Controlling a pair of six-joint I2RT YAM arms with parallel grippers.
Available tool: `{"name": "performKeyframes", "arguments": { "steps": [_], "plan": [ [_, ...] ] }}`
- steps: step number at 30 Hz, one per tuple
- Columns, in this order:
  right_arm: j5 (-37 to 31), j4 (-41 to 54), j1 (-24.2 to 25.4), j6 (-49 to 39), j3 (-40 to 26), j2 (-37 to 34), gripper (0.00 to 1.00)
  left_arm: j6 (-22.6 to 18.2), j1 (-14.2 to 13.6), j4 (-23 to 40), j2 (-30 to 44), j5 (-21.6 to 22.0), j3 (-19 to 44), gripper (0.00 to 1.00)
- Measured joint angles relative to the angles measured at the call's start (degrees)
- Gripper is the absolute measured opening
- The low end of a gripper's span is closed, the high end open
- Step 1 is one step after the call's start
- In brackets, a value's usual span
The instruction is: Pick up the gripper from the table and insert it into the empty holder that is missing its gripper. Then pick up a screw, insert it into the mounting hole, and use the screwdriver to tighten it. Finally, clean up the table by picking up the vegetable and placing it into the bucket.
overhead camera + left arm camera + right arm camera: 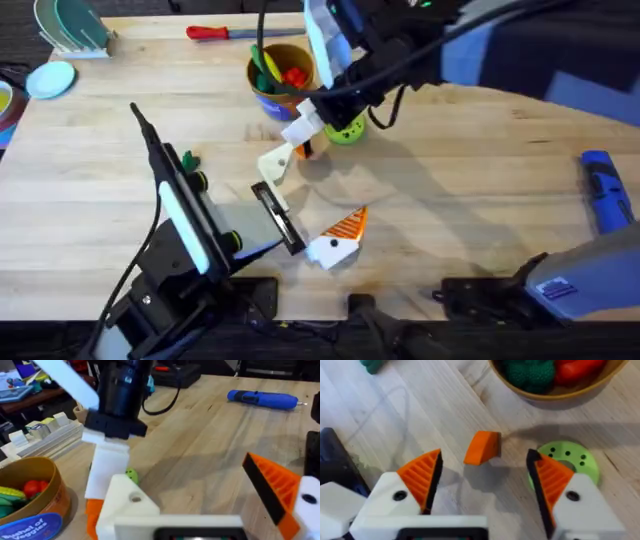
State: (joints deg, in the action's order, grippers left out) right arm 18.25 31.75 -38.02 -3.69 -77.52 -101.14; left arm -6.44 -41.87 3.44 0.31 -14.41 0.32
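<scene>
Screwdriver [605, 190], blue, lies at the table's [450, 200] three o'clock edge. Bucket [279, 73] stands near twelve. Right gripper [485, 480], jaws spread, hovers just beside it. Gripper [338, 240] rests near the centre, beside the green disc. Vegetable [188, 159] sits toward nine.

Light wood plank worktop [460, 190]. Far edge: slim red-handled screwdriver [215, 32]. Far centre: tan bucket [280, 75] with blue label, toys inside; bright green ring disc [347, 131] just right and nearer. Small orange wedge [482, 447] beside the disc. Cream-white finger piece [275, 163] centre. Left gripper's white finger [338, 240] with orange ribbed tip near centre, just right of the black holder [280, 218] bar. Tiny dark-green vegetable [188, 159] left. Blue powered screwdriver [604, 188] at right edge.
</scene>
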Motion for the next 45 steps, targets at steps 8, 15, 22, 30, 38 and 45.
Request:
{"name": "performKeyframes", "arguments": {
  "steps": [8, 15, 22, 30, 38, 45],
  "plan": [
    [-1.4, 0.6, -2.1, -1.3, -0.5, -3.2, 0.797, 0.0, 0.0, 0.0, 0.0, 0.0, 0.0, 0.993],
    [-4.8, -0.5, -5.9, -2.3, -0.5, -6.1, 0.680, 0.0, 0.0, 0.0, 0.0, 0.0, 0.0, 0.993],
    [-7.0, -2.2, -6.3, -2.3, -0.5, -6.8, 0.620, 0.0, 0.0, 0.0, 0.0, 0.0, 0.0, 0.993],
    [-7.8, -2.9, -6.2, -2.1, -0.5, -6.8, 0.534, 0.0, 0.0, 0.0, 0.0, 0.0, 0.0, 0.993],
    [-8.0, -2.8, -6.2, -1.9, -0.5, -6.8, 0.402, 0.0, 0.0, 0.0, 0.0, 0.0, 0.0, 0.993],
    [-8.1, -2.4, -6.2, -1.8, -0.5, -6.8, 0.396, 0.0, 0.0, 0.0, 0.0, 0.0, 0.0, 0.992]
  ]
}}
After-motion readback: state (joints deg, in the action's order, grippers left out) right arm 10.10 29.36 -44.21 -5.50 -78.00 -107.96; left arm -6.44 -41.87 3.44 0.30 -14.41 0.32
